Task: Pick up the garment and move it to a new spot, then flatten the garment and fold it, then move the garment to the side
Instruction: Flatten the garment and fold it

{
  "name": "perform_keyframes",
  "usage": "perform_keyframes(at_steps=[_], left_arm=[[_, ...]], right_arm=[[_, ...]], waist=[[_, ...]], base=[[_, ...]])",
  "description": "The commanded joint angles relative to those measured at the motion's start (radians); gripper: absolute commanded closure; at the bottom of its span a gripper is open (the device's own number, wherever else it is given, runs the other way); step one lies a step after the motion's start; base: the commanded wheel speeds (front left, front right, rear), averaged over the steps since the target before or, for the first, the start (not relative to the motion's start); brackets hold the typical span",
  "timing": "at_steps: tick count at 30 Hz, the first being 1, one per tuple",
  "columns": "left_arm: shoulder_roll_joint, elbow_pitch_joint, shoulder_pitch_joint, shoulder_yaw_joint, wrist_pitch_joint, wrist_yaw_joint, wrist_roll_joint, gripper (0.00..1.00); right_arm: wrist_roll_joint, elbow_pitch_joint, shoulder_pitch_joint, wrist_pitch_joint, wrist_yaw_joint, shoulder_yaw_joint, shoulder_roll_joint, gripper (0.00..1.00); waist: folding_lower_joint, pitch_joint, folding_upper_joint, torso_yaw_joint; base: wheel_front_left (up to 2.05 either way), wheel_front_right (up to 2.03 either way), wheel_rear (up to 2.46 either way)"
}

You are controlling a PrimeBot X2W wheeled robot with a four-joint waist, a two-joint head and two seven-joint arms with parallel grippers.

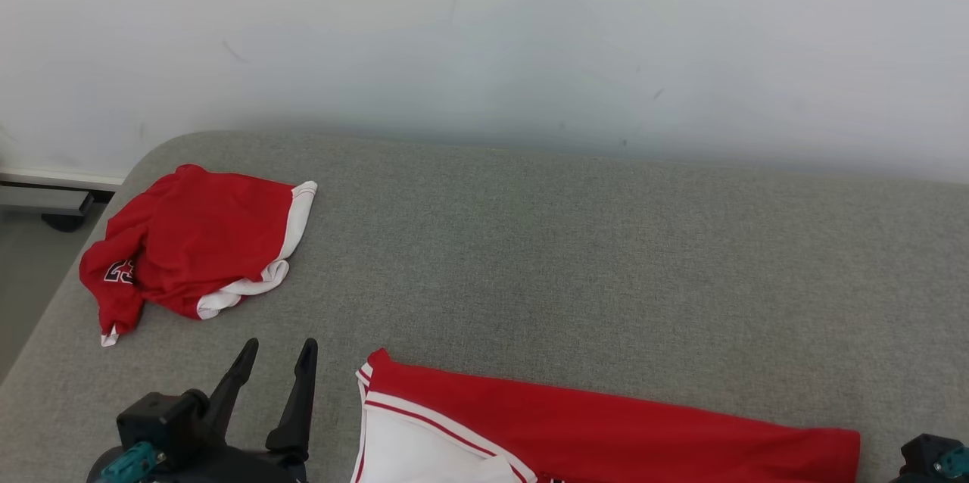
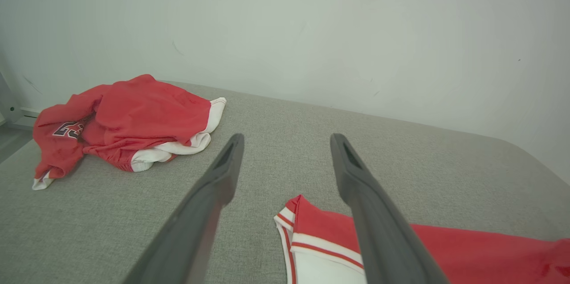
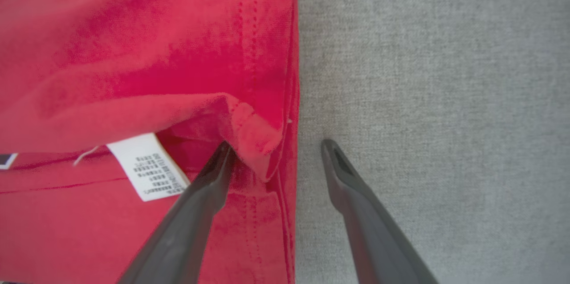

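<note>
The garment, red with white striped trim, lay spread flat at the near edge of the grey cloth-covered surface, well apart from a crumpled red garment at the far left corner. The left gripper stood just beside the trimmed end, jaws wide apart and empty. The right gripper straddled the opposite hem, jaws equally wide and gripping nothing, with one finger over red cloth near a white care label.

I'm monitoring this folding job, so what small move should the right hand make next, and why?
Probably lower the right hand and close on the side edge of the near red garment: its open fingers straddle that hem, one over fabric, one over the gray surface.
</note>
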Motion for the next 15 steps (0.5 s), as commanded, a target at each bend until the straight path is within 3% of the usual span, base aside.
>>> perform_keyframes(at_steps=[1, 3, 4, 5, 6, 8, 9, 15], left_arm=[[0.004, 0.004, -0.009, 0.000, -0.002, -0.006, -0.001, 0.00], [0.005, 0.003, -0.009, -0.001, 0.000, -0.006, -0.002, 0.00], [0.006, 0.003, -0.009, -0.002, 0.001, -0.007, -0.003, 0.00], [0.006, 0.003, -0.010, -0.002, 0.002, -0.007, -0.004, 0.00], [0.007, 0.002, -0.010, -0.003, 0.003, -0.006, -0.003, 0.00], [0.008, 0.001, -0.011, -0.003, 0.003, -0.004, -0.004, 0.00], [0.008, 0.001, -0.013, -0.003, 0.003, -0.004, -0.005, 0.00], [0.006, 0.004, -0.017, -0.007, 0.002, -0.005, -0.007, 0.00]], right_arm=[[0.007, 0.012, -0.014, -0.007, 0.000, 0.001, -0.002, 0.00], [0.018, 0.028, -0.021, -0.013, 0.000, 0.001, -0.001, 0.00], [0.021, 0.036, -0.025, -0.015, 0.000, 0.002, -0.001, 0.09], [0.026, 0.043, -0.030, -0.014, 0.000, 0.004, -0.001, 0.23], [0.031, 0.050, -0.033, -0.016, 0.000, 0.005, 0.000, 0.56], [0.031, 0.061, -0.038, -0.020, 0.000, 0.008, 0.000, 0.89], [0.032, 0.065, -0.043, -0.022, 0.000, 0.009, 0.000, 1.00], [0.026, 0.071, -0.074, -0.024, -0.001, -0.009, -0.002, 1.00]], waist=[[0.0000, 0.001, 0.0000, 0.000], [0.0000, 0.001, 0.0000, 0.001], [0.0000, 0.002, 0.0000, 0.002], [0.0000, 0.003, 0.0000, 0.002], [0.0000, 0.003, 0.0000, 0.003], [0.0000, 0.005, 0.0000, 0.004], [0.0000, 0.007, 0.0000, 0.004], [0.0000, 0.014, 0.0000, 0.004]], base=[[0.00, 0.00, 0.00], [0.00, 0.00, 0.00], [0.00, 0.00, 0.00], [0.00, 0.00, 0.00], [0.00, 0.00, 0.00], [0.00, 0.00, 0.00], [0.00, 0.00, 0.00], [0.00, 0.00, 0.00]])
